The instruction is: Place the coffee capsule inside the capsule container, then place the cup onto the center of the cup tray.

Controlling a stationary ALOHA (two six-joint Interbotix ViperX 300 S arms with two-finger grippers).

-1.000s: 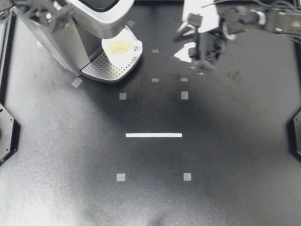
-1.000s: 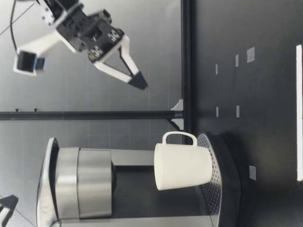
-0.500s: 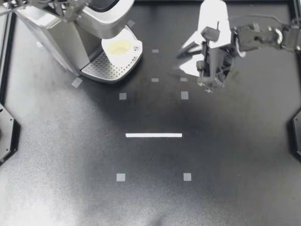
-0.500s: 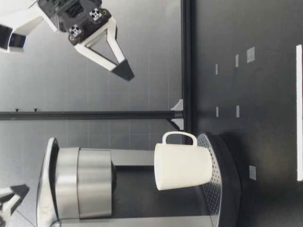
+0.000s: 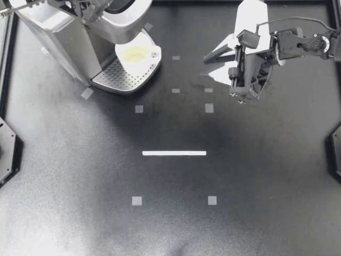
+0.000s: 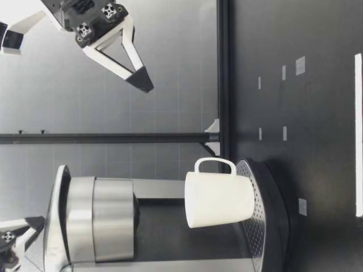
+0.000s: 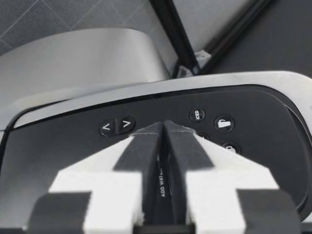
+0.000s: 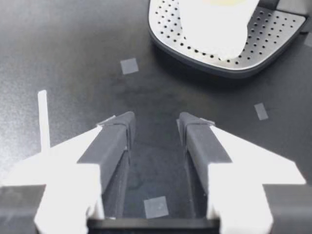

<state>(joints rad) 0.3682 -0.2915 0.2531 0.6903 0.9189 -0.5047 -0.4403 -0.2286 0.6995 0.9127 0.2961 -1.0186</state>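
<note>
The white cup (image 5: 137,55) stands upright on the perforated cup tray (image 5: 114,77) of the coffee machine (image 5: 80,32), handle toward the right; it also shows in the low view (image 6: 220,199) and ahead of my right gripper (image 8: 214,24). My right gripper (image 5: 212,66) hangs high above the table, right of the machine, open with nothing between its fingers (image 8: 119,131). My left gripper (image 5: 98,9) is shut and empty, its tips (image 7: 163,127) just over the machine's black button panel (image 7: 234,141). No coffee capsule shows in any view.
Small grey tape squares (image 5: 209,108) and a white tape line (image 5: 174,153) mark the black table. A black frame bar (image 6: 224,73) runs along the table's back edge. Arm bases sit at the left (image 5: 6,152) and right (image 5: 335,149) edges.
My right gripper has risen, drifted right and toward the table's front, and narrowed its jaws. My left gripper has come in over the machine's top.
</note>
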